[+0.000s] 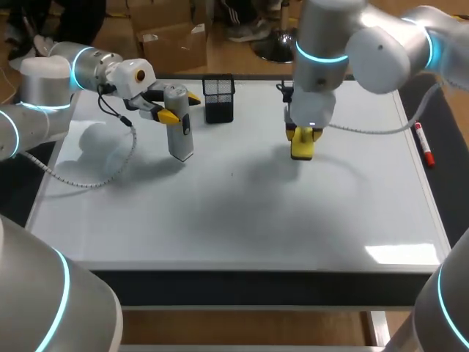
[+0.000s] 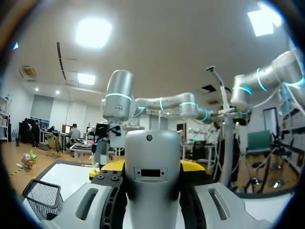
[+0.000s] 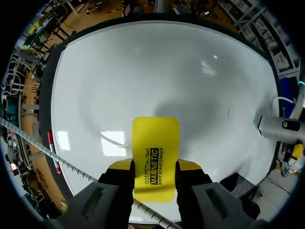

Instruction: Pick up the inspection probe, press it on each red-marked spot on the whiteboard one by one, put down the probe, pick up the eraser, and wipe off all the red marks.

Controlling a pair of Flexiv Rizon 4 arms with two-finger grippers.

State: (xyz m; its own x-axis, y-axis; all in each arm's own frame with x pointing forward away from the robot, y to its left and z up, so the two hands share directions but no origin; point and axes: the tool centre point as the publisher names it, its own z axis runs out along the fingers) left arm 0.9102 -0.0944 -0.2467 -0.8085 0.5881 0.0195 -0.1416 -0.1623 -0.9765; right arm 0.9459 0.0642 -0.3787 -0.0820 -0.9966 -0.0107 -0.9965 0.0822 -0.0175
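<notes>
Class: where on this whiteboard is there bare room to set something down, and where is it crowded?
Free: the near half of the whiteboard, in front of the probe and eraser, and the strip between eraser and red marker. Crowded: the back, around the mesh basket.

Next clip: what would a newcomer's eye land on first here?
The yellow eraser stands out most, clamped in the right gripper over the rear middle of the whiteboard. Next comes the grey probe, held roughly upright by the left gripper at the board's left rear, beside a black mesh basket. The board itself shows no red marks.
</notes>
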